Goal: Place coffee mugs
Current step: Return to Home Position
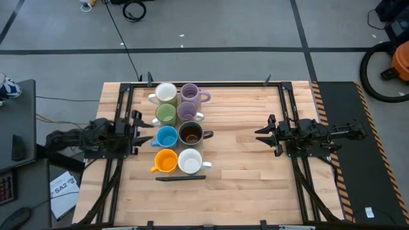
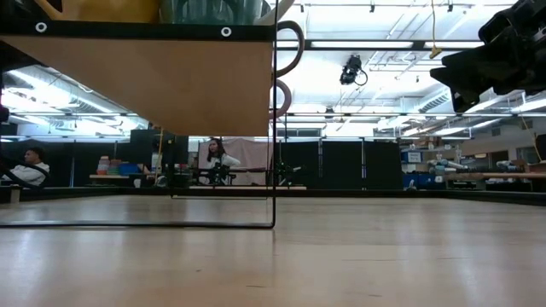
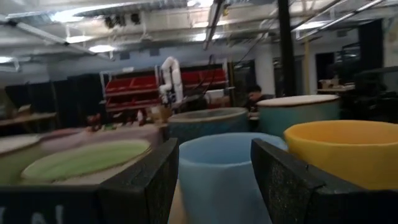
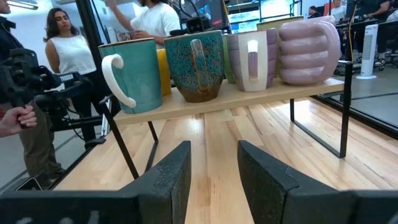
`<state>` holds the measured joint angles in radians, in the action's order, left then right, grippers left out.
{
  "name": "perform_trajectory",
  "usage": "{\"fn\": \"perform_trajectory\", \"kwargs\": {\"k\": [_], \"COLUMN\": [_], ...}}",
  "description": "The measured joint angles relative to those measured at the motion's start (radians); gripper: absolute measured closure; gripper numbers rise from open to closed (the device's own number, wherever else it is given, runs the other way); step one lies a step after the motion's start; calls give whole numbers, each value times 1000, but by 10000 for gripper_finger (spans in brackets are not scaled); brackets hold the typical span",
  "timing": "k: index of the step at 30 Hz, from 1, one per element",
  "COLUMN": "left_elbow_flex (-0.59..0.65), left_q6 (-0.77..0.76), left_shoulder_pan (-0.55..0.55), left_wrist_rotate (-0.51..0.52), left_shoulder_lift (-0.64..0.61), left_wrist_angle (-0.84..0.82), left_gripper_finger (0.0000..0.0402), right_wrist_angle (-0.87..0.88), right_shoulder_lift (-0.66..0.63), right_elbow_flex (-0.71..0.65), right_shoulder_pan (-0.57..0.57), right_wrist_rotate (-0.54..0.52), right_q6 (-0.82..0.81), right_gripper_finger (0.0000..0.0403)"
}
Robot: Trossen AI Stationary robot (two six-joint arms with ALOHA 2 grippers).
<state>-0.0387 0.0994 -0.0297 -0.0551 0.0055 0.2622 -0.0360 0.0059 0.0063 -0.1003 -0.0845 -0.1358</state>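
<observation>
All eight coffee mugs [image 1: 186, 112] stand on the shelf [image 4: 261, 93], in a two-wide block running front to back on the bench [image 1: 243, 182]. My left tool [image 1: 146, 130] is nearer, open and empty, with the blue mug [image 3: 214, 180] just ahead, so I'd back straight out. The right tool [image 1: 261, 135], also open and empty, hangs well apart.

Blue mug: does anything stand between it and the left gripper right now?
Nothing visible does. The open left gripper faces the blue mug directly, with only air between; the right gripper waits open, well apart.
</observation>
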Motion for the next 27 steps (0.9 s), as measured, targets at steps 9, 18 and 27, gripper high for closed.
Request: {"fn": "perform_trajectory", "kwargs": {"k": [9,18,27], "left_elbow_flex": [0,0,0], "left_q6": [-70,-115,-116], "left_shoulder_pan": [-85,-114,-114], "left_wrist_rotate": [-37,-47,-47], "left_shoulder_lift": [0,0,0], "left_wrist_angle": [-62,-110,-149], "left_gripper_finger": [195,195,195], "right_wrist_angle": [0,0,0], "right_shoulder_lift": [0,0,0], "right_elbow_flex": [0,0,0], "right_shoulder_pan": [0,0,0], "right_wrist_rotate": [0,0,0], "right_q6": [0,0,0], "right_gripper_finger": [266,266,266]}}
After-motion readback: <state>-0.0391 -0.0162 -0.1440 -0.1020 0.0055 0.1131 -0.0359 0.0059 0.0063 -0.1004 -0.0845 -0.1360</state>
